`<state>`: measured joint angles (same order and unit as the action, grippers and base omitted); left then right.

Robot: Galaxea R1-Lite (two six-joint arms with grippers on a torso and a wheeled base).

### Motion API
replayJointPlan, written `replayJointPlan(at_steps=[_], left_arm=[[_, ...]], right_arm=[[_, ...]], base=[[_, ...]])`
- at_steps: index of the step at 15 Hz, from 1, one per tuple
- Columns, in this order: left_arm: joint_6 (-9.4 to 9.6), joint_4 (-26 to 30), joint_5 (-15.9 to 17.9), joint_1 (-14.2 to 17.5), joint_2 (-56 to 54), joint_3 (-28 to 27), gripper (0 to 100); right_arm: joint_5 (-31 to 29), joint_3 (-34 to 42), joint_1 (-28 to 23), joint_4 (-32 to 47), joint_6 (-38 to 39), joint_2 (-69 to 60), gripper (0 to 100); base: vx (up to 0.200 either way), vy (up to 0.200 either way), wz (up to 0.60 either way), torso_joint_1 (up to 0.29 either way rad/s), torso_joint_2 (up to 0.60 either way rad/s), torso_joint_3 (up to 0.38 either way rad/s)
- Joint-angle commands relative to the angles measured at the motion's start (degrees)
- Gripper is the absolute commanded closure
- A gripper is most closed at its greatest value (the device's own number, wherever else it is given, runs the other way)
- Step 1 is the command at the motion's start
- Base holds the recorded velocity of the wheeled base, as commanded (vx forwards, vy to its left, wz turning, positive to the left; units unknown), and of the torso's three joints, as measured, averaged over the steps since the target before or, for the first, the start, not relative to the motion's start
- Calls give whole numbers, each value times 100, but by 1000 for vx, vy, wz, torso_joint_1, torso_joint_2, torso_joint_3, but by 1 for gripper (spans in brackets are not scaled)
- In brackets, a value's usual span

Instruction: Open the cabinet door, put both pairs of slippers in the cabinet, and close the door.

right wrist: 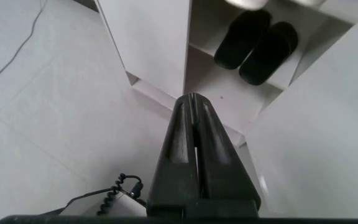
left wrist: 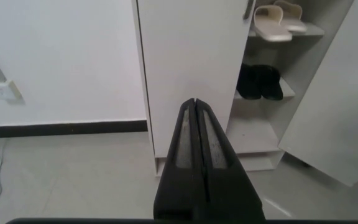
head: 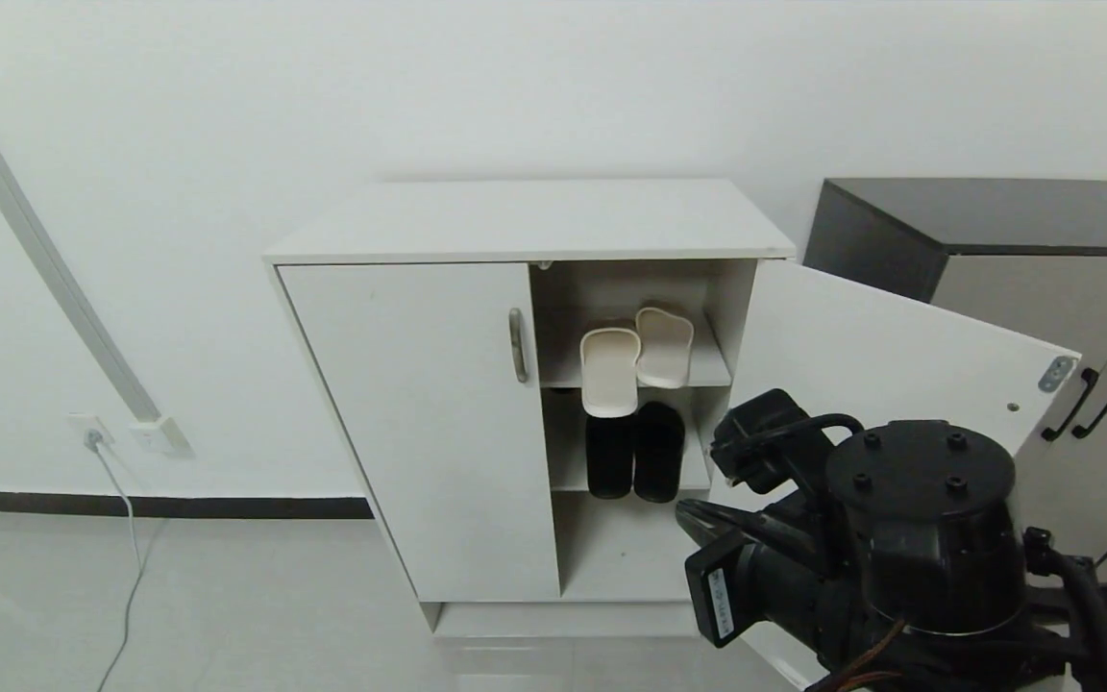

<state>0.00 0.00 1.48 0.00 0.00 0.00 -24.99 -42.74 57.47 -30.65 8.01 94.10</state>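
So the cabinet [head: 525, 221] has its right door [head: 880, 356] wide open. Cream slippers [head: 630, 360] sit on the top shelf [head: 710, 367], black slippers [head: 635, 452] on the middle shelf [head: 563, 478]. Left gripper [left wrist: 194, 106] and right gripper [right wrist: 193, 99] are both clenched on nothing, out front.

upper slippers [head: 635, 358] sit above lower slippers [head: 635, 452] in the cabinet [head: 525, 221].

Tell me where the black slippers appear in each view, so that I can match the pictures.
Head view: the black slippers stand on the middle shelf, under the beige slippers.
Left wrist view: the black slippers are on the same shelf, again below the beige pair.
Right wrist view: the black slippers are on that shelf, between the two doors.
Shared landmark: the closed cabinet door, next to them in every view.
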Motion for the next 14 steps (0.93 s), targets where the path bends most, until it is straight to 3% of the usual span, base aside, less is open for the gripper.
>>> replayJointPlan(at_steps=[1,14], left_arm=[[0,0,2,0,9,0,100],[0,0,2,0,0,0,100]], right_arm=[[-6,3,1,-3,-1,3,100],[21,29,-60,-3,-1,3,100]], base=[[0,0,0,149,-481,-330],[0,0,0,202,-519,-317]])
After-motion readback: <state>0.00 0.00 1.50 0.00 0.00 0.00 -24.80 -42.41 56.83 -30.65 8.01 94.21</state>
